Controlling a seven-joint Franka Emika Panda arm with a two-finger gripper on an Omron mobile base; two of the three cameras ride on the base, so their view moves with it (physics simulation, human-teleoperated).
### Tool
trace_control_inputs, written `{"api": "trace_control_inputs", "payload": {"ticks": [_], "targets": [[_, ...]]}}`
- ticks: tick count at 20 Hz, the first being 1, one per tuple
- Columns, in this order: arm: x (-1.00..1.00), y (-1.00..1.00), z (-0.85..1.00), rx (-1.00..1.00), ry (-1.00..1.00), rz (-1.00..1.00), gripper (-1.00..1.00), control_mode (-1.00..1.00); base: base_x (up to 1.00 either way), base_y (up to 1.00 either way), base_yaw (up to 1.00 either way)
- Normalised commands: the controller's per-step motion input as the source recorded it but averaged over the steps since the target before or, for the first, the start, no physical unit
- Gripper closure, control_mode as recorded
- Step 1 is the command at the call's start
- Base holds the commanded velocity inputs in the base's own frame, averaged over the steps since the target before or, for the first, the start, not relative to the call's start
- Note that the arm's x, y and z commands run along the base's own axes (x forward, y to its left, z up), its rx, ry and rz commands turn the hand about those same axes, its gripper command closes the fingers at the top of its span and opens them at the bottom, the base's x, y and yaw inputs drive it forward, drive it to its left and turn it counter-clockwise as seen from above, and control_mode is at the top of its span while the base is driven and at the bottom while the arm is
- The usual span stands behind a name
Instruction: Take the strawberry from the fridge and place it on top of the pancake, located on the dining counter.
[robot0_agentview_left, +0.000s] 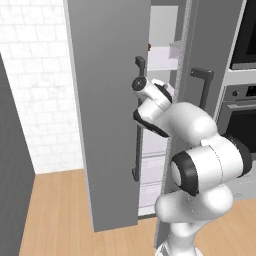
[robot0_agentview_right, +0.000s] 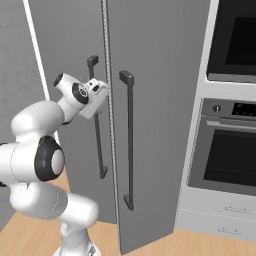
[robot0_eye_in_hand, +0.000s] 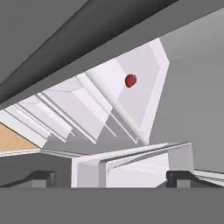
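Observation:
The fridge (robot0_agentview_right: 160, 100) stands in front of me, and its left door (robot0_agentview_left: 105, 100) is swung partly open. My arm reaches into the gap between the doors, with the hand (robot0_agentview_right: 96, 98) at handle height. The strawberry (robot0_eye_in_hand: 130, 80), a tiny red berry, sits on a white shelf (robot0_eye_in_hand: 144, 74) deep inside, well beyond my fingertips. It also shows as a red speck, the strawberry (robot0_agentview_left: 149, 46), on an upper shelf. My gripper (robot0_eye_in_hand: 110, 179) is open with nothing between its fingers. The pancake and the dining counter are out of view.
Dark bar handles (robot0_agentview_right: 128, 140) run down both fridge doors close to my wrist. White shelves and drawers (robot0_agentview_left: 152, 165) fill the fridge below my hand. A black-fronted wall oven (robot0_agentview_right: 232, 155) stands to the right, and a white tiled wall (robot0_agentview_left: 35, 75) to the left.

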Motion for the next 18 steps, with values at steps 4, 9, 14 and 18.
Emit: {"api": "trace_control_inputs", "payload": {"ticks": [4,9,14,18], "targets": [[0.46,-0.43,0.0,-0.04,0.06,0.0,-1.0,-1.0,0.0,0.0,0.0],[0.11,-0.55,0.0,-0.02,0.01,0.0,-1.0,-1.0,0.0,0.0,0.0],[-0.19,-0.67,0.0,0.0,0.0,0.0,-1.0,-1.0,0.0,0.0,0.0],[-0.57,-0.75,0.0,0.0,-0.02,0.0,-1.0,-1.0,0.0,0.0,0.0]]}}
